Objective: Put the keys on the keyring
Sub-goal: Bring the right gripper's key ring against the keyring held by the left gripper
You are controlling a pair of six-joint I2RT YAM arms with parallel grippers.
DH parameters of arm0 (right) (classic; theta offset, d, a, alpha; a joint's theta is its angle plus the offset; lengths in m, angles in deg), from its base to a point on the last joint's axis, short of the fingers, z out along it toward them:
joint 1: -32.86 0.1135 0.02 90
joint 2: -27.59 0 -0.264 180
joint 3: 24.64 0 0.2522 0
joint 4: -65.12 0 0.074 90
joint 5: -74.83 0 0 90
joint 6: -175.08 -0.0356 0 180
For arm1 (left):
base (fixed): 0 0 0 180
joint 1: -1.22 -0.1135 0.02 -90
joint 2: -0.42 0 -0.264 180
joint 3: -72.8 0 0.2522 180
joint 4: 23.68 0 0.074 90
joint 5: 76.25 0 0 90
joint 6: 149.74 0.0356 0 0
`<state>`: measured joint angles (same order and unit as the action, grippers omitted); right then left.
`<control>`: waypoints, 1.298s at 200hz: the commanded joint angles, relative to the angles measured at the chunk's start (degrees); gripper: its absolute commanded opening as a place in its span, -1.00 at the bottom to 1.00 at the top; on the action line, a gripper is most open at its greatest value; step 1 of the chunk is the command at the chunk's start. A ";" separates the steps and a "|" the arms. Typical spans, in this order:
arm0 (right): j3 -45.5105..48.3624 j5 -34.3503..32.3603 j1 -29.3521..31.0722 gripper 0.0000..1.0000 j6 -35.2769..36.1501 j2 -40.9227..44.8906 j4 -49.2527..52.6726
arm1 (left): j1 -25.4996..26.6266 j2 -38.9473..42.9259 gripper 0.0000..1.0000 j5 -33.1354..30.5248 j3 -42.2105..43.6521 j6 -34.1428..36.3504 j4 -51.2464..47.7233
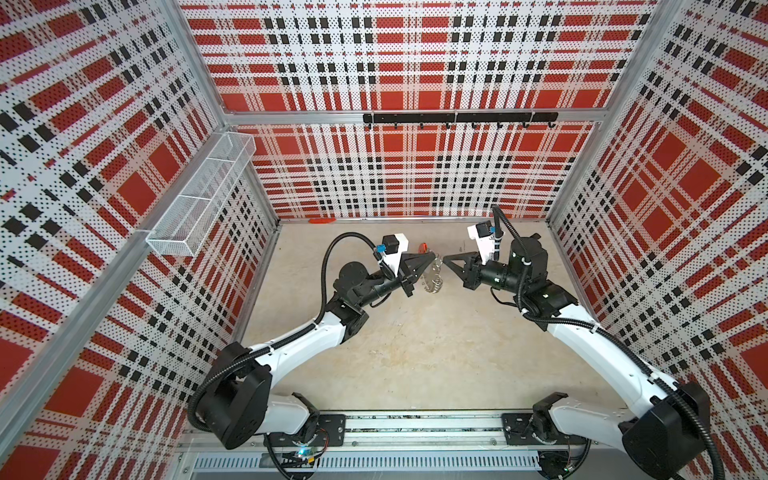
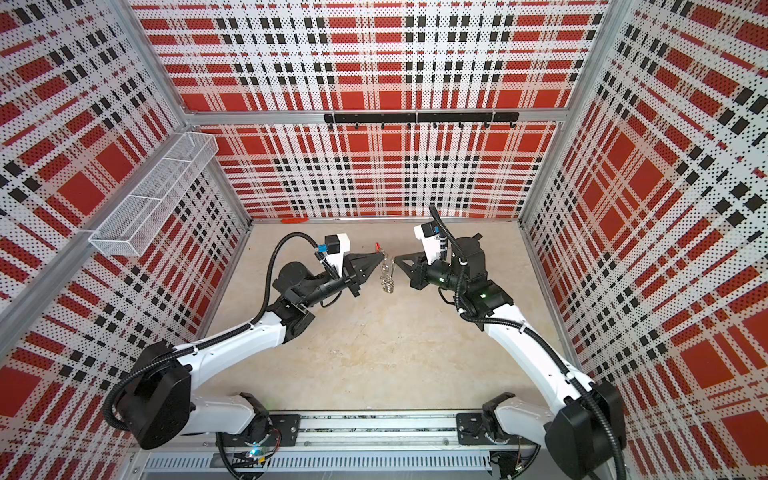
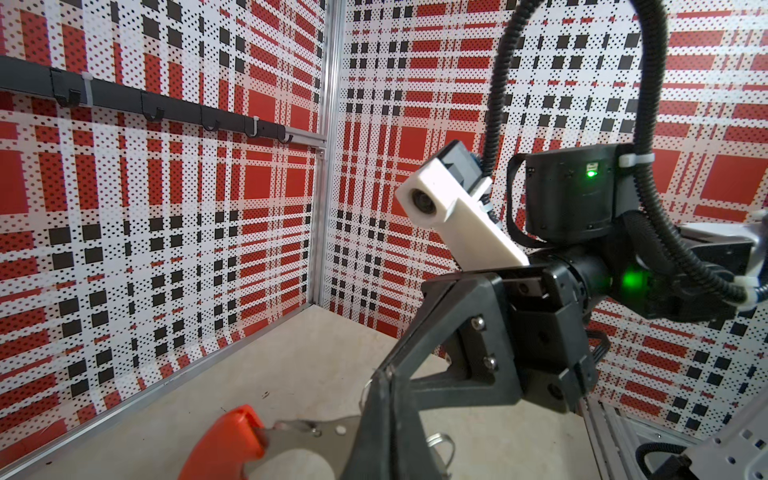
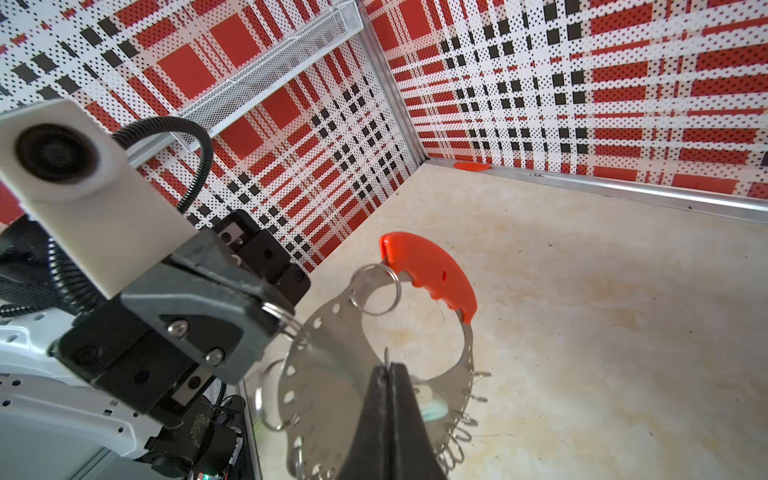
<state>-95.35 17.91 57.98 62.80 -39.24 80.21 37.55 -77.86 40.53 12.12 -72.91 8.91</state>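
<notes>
Right wrist | keys [image 4: 433, 410] blurred, part-hidden | by right end effector [image 4: 389, 370]

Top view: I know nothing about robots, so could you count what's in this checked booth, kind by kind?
Robot arms: 2
Keyring: 1
Wire basket: 1
Hook rail: 1
Orange strip: 1
Total: 6

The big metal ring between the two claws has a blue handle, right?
No, the handle on the keyring is orange-red, not blue; the right wrist view shows it. It does sit between the left claw and right claw.
</notes>
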 commanded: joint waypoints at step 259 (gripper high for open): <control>-5.02 3.50 1.49 -1.00 0.23 -3.29 -2.12 | -0.86 -0.96 -1.00 2.22 -0.83 -4.16 4.63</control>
<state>-98.80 22.96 58.99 61.75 -41.86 77.45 36.81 -79.59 41.95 12.12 -77.48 9.74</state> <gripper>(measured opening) 0.048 0.044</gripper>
